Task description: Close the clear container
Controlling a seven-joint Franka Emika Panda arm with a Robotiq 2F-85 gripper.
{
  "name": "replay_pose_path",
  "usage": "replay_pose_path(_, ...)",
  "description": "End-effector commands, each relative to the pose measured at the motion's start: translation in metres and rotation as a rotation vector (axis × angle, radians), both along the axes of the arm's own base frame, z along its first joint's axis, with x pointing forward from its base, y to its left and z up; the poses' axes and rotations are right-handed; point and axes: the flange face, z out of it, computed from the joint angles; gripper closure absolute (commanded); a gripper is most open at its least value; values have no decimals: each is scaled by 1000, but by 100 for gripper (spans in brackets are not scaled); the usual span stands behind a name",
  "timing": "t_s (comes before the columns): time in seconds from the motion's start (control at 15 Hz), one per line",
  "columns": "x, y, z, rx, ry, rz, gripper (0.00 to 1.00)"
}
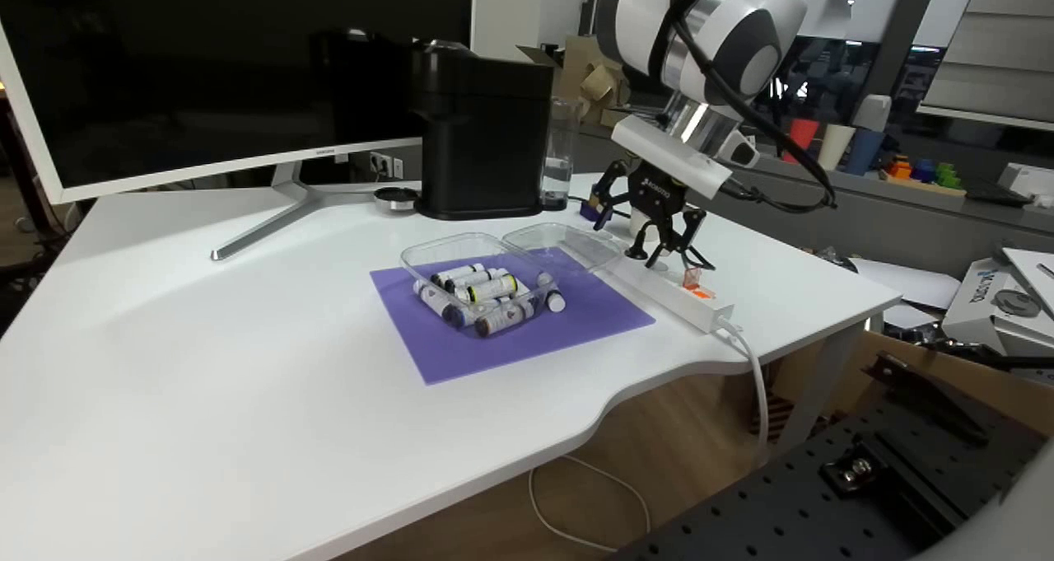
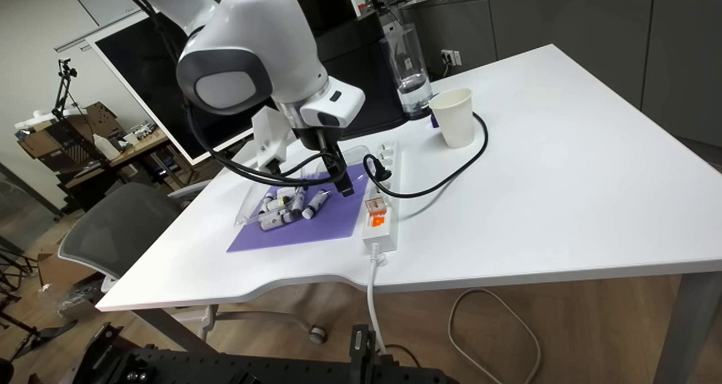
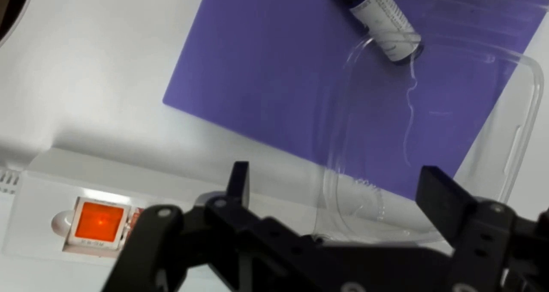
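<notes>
On the purple mat (image 1: 535, 351) on the tabletop (image 1: 247, 380), the clear container (image 1: 445, 252) sits open, labelled bottles (image 1: 492, 289) inside, its clear lid (image 3: 429, 124) splayed out toward the white power strip (image 1: 675, 296). Hand (image 3: 336, 180) is above the strip, fingers (image 3: 239, 182) spread wide, gripping nothing; wrist view shows the lid's near edge between them. One loose bottle (image 3: 382, 22) lies on the mat beside the container.
</notes>
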Motion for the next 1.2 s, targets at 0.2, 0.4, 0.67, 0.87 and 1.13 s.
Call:
replay_pose_path(0.2,18,-16,-16,-28,-59,6,0)
replay_pose_path(0.4,26,-17,-20,-71,-98,38,0)
replay_pose_path(0.67,34,-12,-27,-91,-128,73,0)
replay_pose_path(0.87,37,-5,-29,-91,-147,98,0)
replay_pose_path(1.13,44,7,-27,-85,-187,142,0)
